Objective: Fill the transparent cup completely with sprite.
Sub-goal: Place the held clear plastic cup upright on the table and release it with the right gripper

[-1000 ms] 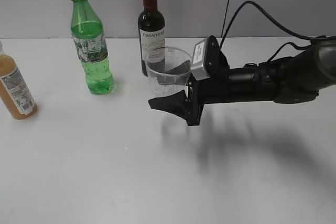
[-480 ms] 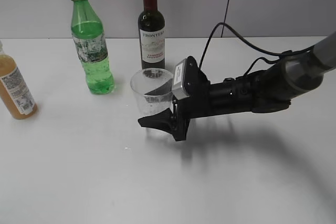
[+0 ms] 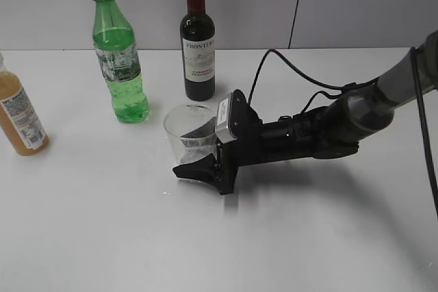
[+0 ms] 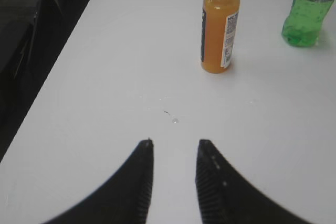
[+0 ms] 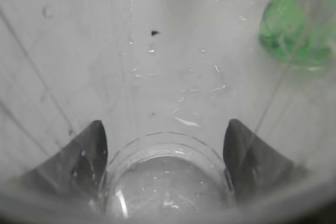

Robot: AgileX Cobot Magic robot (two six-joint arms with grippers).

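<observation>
The transparent cup (image 3: 186,130) stands upright and looks empty on the white table, in the middle of the exterior view. My right gripper (image 3: 198,152) is shut on the cup, its black fingers at either side of the lower wall. The right wrist view looks through the cup (image 5: 168,182), with my right gripper's fingers (image 5: 165,153) on both sides of its base. The green sprite bottle (image 3: 120,56), capped, stands at the back left; it also shows in the left wrist view (image 4: 310,9). My left gripper (image 4: 173,148) is open and empty above bare table.
A dark wine bottle (image 3: 197,39) with a red cap stands just behind the cup. An orange-brown juice bottle (image 3: 19,114) stands at the left edge and shows in the left wrist view (image 4: 219,24). The table's left edge (image 4: 63,40) drops off beside it.
My right arm has carried the cup down and to the left, from raised in front of the wine bottle to resting low at the table surface. The bottles have not moved.
</observation>
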